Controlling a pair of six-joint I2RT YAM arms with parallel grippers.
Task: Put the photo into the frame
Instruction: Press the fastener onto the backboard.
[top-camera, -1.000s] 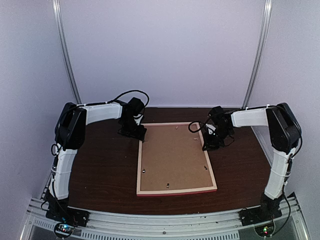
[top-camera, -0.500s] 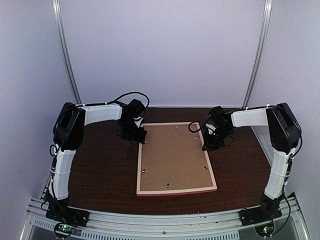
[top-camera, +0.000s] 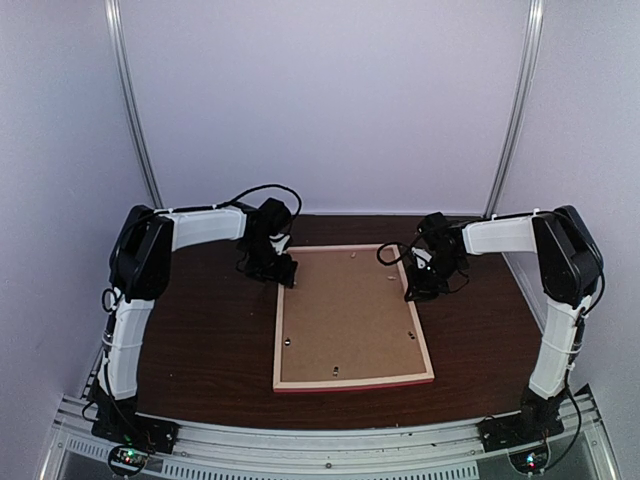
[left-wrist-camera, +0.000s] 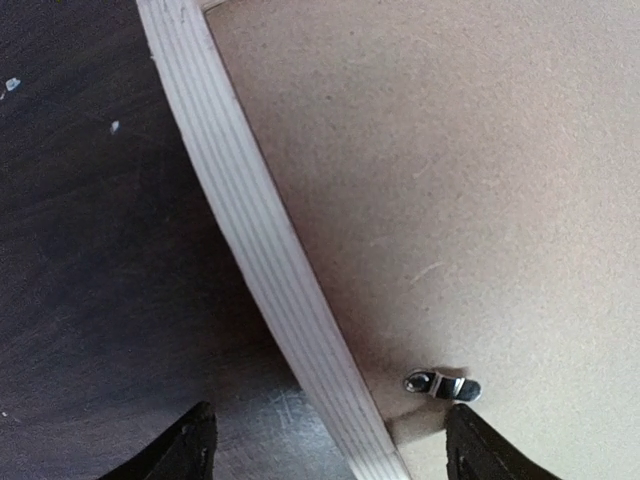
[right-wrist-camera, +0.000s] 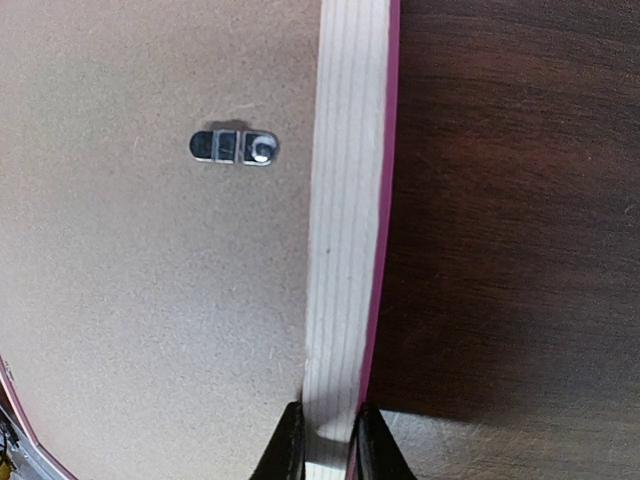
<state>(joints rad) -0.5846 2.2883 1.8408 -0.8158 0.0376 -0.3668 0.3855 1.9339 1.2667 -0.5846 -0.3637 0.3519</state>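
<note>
The frame (top-camera: 279, 335) lies face down in the middle of the table, pale wood rails up, with a plain brown backing board (top-camera: 345, 310) filling it. The photo is hidden. My left gripper (top-camera: 284, 276) hangs open over the far end of the left rail. In the left wrist view the left gripper (left-wrist-camera: 330, 428) straddles that rail (left-wrist-camera: 250, 230), one finger outside it and one by a small metal turn clip (left-wrist-camera: 442, 385). My right gripper (top-camera: 413, 291) is at the right rail. In the right wrist view the right gripper (right-wrist-camera: 328, 425) is shut on the pink-edged rail (right-wrist-camera: 345, 200).
Dark wood tabletop (top-camera: 210, 340) surrounds the frame on all sides. Another metal clip (right-wrist-camera: 234, 147) sits on the backing near the right rail. Pale walls and two upright metal posts (top-camera: 135, 110) close in the back.
My left gripper has shifted a little toward the near side, along the frame's left rail. The right arm and the frame have not moved.
</note>
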